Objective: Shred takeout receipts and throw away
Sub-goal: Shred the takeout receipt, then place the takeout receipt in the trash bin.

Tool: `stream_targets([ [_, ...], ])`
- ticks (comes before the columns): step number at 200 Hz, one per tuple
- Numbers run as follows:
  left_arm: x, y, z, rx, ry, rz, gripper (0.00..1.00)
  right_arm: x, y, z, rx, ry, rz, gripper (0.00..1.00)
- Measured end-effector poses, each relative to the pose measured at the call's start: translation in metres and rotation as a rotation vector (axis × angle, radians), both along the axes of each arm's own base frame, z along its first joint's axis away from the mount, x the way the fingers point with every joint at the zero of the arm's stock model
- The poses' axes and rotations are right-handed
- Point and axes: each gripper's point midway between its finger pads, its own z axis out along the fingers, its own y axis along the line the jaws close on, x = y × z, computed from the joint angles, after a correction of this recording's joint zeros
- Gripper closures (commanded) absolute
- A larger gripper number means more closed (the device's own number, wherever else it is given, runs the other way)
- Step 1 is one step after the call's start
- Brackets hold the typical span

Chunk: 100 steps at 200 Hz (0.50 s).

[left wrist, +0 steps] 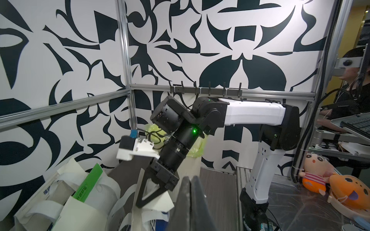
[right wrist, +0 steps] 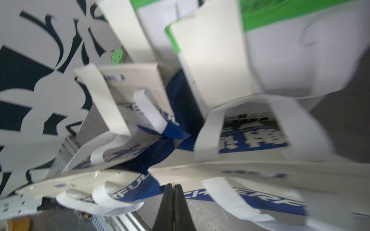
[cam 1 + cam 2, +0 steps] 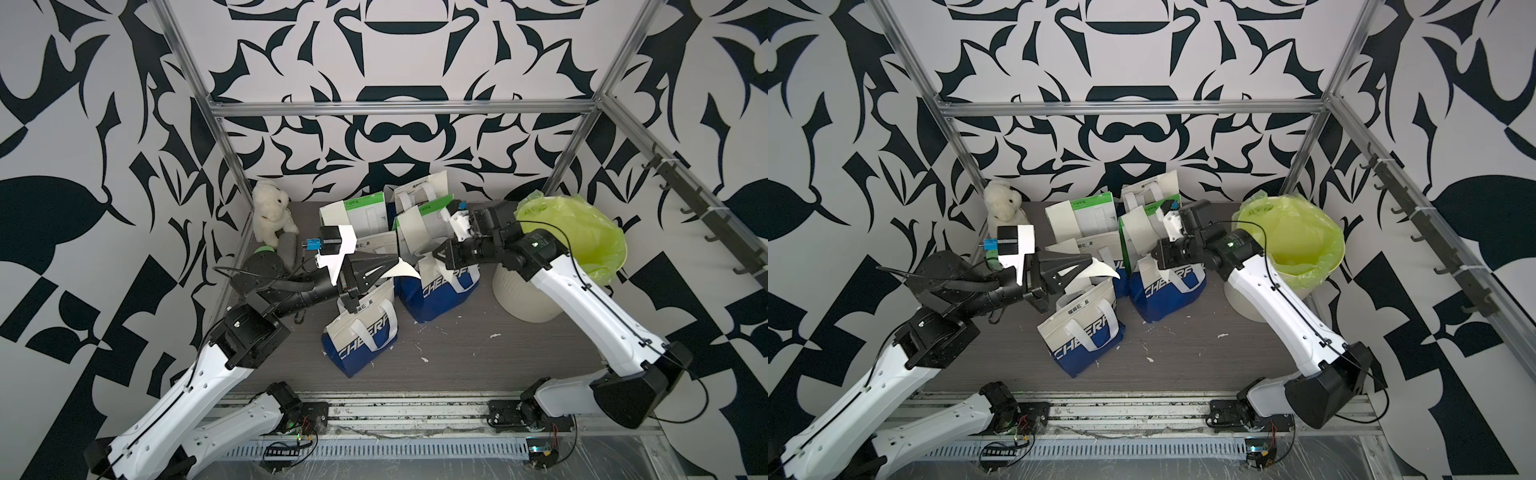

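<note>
Black-and-white patterned walls close in a dark grey bench (image 3: 457,357). In both top views the left gripper (image 3: 392,262) (image 3: 1090,262), above the bench's middle, pinches a curled takeout receipt (image 3: 406,271) (image 3: 1102,271) over the blue-and-white bags (image 3: 365,336). The right gripper (image 3: 436,252) faces it, near the lined bin (image 3: 523,299) at the back right corner. In the left wrist view the left fingers (image 1: 185,192) are pressed together, and a bag's cream flap lies just behind the right gripper's (image 1: 140,204) tips. The blurred right wrist view shows the right jaws closed, with nothing visible between them.
</note>
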Motion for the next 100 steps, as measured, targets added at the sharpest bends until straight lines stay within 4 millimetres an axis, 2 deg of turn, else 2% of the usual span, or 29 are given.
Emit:
stream_targets([
  [11,0.003,-0.001,0.0,0.013,0.01,0.013,1.0,0.017,-0.027,0.02,-0.006,-0.043,-0.09,1.0],
  [28,0.012,-0.006,-0.006,0.037,0.033,0.029,1.0,0.043,-0.084,0.049,-0.022,-0.111,-0.27,1.0],
  [48,0.024,-0.016,-0.024,0.087,0.084,0.04,1.0,0.056,-0.152,0.07,-0.068,-0.159,-0.481,1.0],
  [67,0.037,-0.027,-0.043,0.134,0.131,0.05,1.0,0.055,-0.201,0.072,-0.139,-0.157,-0.635,1.0],
  [95,0.046,-0.036,-0.06,0.179,0.175,0.054,1.0,0.052,-0.243,0.059,-0.225,-0.112,-0.76,1.0],
  [98,0.047,-0.036,-0.06,0.182,0.177,0.054,1.0,0.052,-0.247,0.057,-0.234,-0.105,-0.771,0.97],
  [100,0.047,-0.037,-0.061,0.182,0.178,0.053,1.0,0.053,-0.248,0.056,-0.237,-0.102,-0.775,0.91],
])
